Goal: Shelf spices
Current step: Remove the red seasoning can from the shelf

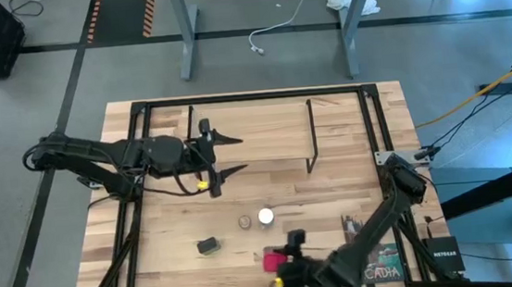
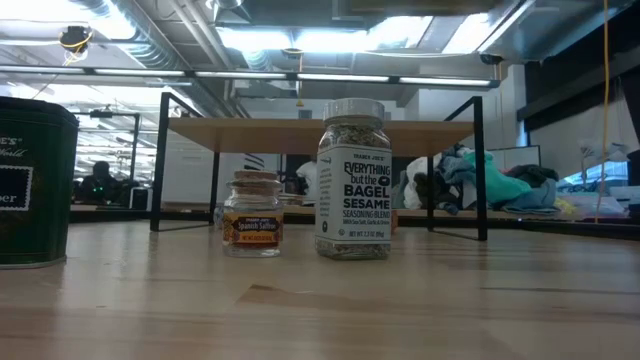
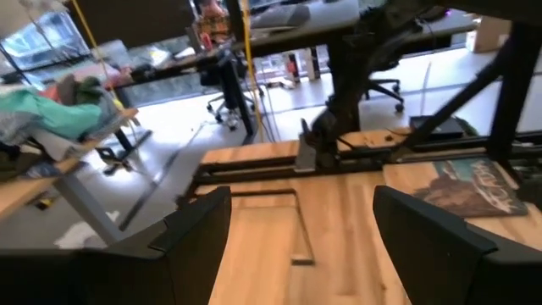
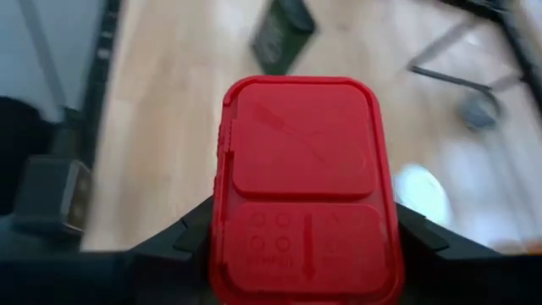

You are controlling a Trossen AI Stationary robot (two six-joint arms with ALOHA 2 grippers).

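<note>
1. The shelf (image 1: pixel 255 130) is stood at the worktop's (image 1: pixel 355 209) far side, just beyond the left fingers (image 1: pixel 229 155), which are spread wide with nothing between them.
2. The white-capped jar (image 1: pixel 266 217) and tiny round jar (image 1: pixel 244 222) are parked between both sets of fingers.
3. The dark tin (image 1: pixel 208 247) is left near the right fingers (image 4: pixel 301 246).
4. The red tin (image 4: pixel 303 186) is gripped by the right fingers.

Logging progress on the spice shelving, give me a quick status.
Right tool shut on red tin, near table's front edge. Left tool open, empty, beside the shelf. Shelf bare; three spices on the table.
</note>
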